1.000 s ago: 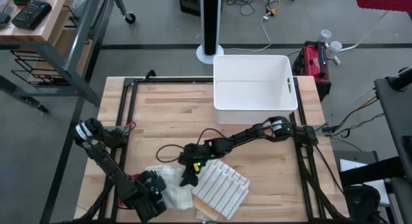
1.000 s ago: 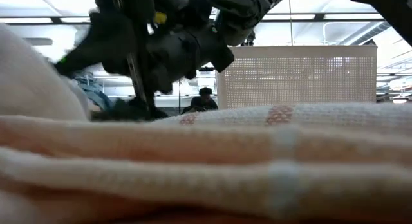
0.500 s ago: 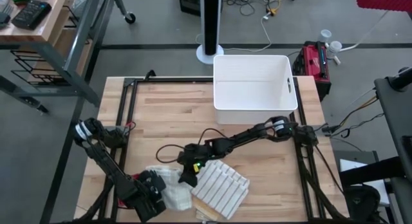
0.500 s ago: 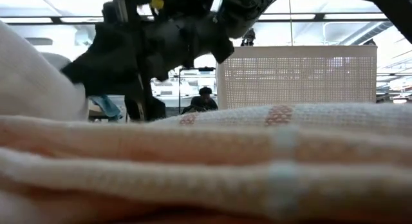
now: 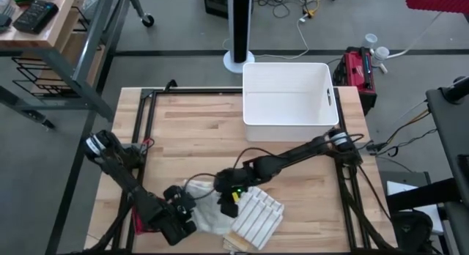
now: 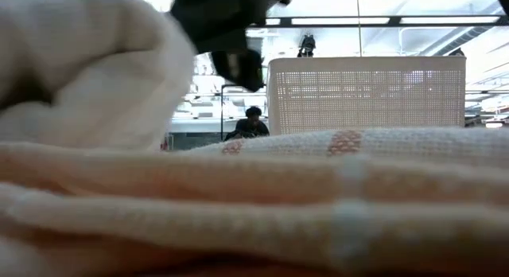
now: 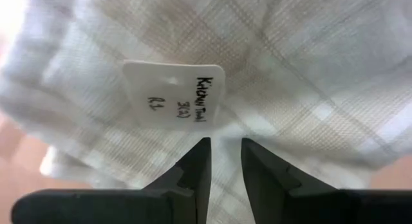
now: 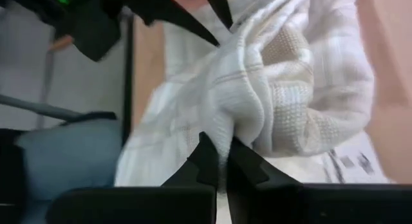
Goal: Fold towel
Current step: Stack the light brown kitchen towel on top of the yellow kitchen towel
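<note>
Even, bright overhead light falls on the worktop (image 5: 190, 130); the low view glares with ceiling lights, its near towel (image 6: 238, 205) blurred.

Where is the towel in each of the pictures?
High view: the towel lies near the table's front edge, between both grippers.
Low view: it fills the foreground, with a bunched part at upper left.
Left wrist view: it fills the picture, beyond the jaws.
Right wrist view: middle, pinched in the shut jaws.
Shared landmark: the white basket, in the high and low views.
</note>
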Controlling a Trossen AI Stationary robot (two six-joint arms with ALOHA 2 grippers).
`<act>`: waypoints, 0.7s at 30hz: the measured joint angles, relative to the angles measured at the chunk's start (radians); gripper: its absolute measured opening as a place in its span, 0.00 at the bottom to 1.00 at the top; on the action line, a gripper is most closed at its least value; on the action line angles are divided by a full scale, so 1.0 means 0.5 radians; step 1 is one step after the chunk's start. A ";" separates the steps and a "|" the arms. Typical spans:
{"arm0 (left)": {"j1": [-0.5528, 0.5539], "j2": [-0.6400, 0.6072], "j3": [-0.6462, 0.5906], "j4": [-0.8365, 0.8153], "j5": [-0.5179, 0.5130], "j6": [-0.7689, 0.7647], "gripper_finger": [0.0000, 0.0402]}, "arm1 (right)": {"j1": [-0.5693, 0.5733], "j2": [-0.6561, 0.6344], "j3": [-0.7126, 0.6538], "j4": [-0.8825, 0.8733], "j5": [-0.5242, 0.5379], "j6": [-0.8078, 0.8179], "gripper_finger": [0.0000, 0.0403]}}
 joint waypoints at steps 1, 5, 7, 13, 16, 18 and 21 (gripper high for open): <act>0.025 0.000 0.013 0.001 -0.017 0.045 0.19 | 0.012 -0.029 0.000 -0.072 0.050 -0.006 0.00; 0.098 -0.001 0.094 -0.058 -0.101 0.199 0.19 | 0.050 -0.160 -0.002 -0.335 0.208 -0.009 0.00; 0.116 -0.001 0.164 -0.157 -0.180 0.237 0.19 | 0.075 -0.235 -0.004 -0.493 0.309 0.004 0.00; 0.122 -0.005 0.438 -0.624 -0.478 0.236 0.19 | 0.174 -0.405 -0.089 -0.834 0.552 0.149 0.00; 0.122 -0.005 0.564 -0.808 -0.580 0.234 0.19 | 0.228 -0.483 -0.179 -0.908 0.619 0.262 0.00; 0.122 -0.005 0.631 -0.890 -0.635 0.242 0.19 | 0.268 -0.524 -0.249 -0.923 0.670 0.351 0.00; 0.123 -0.005 0.692 -0.927 -0.674 0.294 0.19 | 0.341 -0.588 -0.369 -0.908 0.714 0.482 0.00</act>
